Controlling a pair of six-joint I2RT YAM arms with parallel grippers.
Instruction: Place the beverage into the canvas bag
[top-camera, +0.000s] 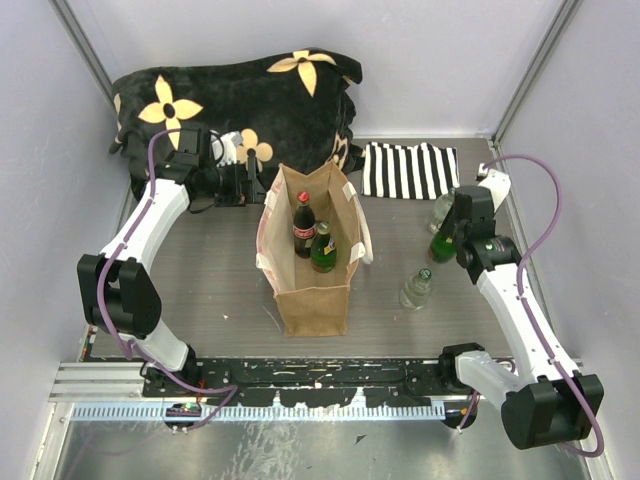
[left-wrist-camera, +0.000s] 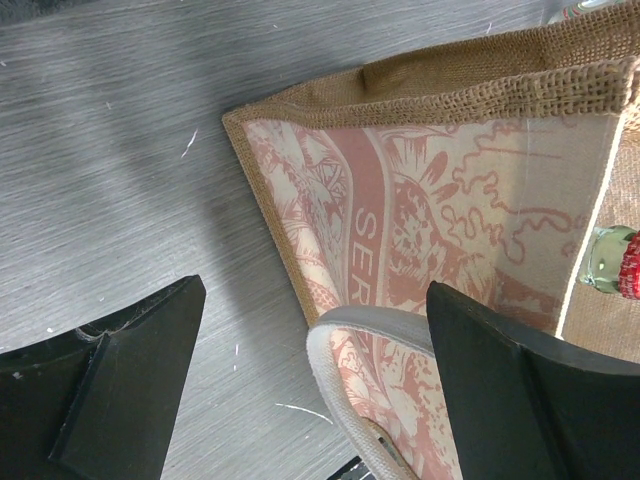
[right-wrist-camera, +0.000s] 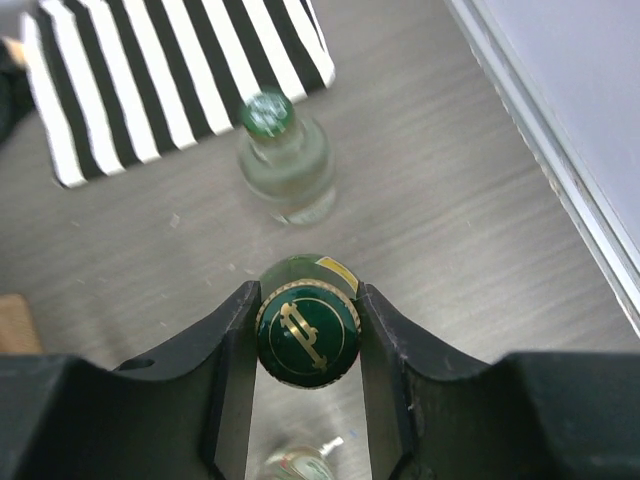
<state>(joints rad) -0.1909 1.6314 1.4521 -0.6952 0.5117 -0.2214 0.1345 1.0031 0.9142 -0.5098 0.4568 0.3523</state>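
Observation:
The canvas bag (top-camera: 315, 295) stands open at the table's middle. A red-capped cola bottle (top-camera: 303, 225) and a green bottle (top-camera: 323, 250) stand inside it. My right gripper (top-camera: 447, 238) is right of the bag, shut on the dark green gold-marked cap of another green bottle (right-wrist-camera: 307, 337). I cannot tell whether that bottle is off the table. My left gripper (top-camera: 255, 187) is open at the bag's far left rim. In the left wrist view the bag's cream handle (left-wrist-camera: 352, 335) lies between my spread fingers (left-wrist-camera: 130, 390), in front of the pinkish patterned side (left-wrist-camera: 430, 230).
A clear bottle (top-camera: 416, 288) stands between the bag and my right arm, and another clear bottle (right-wrist-camera: 285, 165) is just beyond my right gripper. A striped cloth (top-camera: 410, 170) lies at the back right. A black flowered blanket (top-camera: 240, 105) fills the back left.

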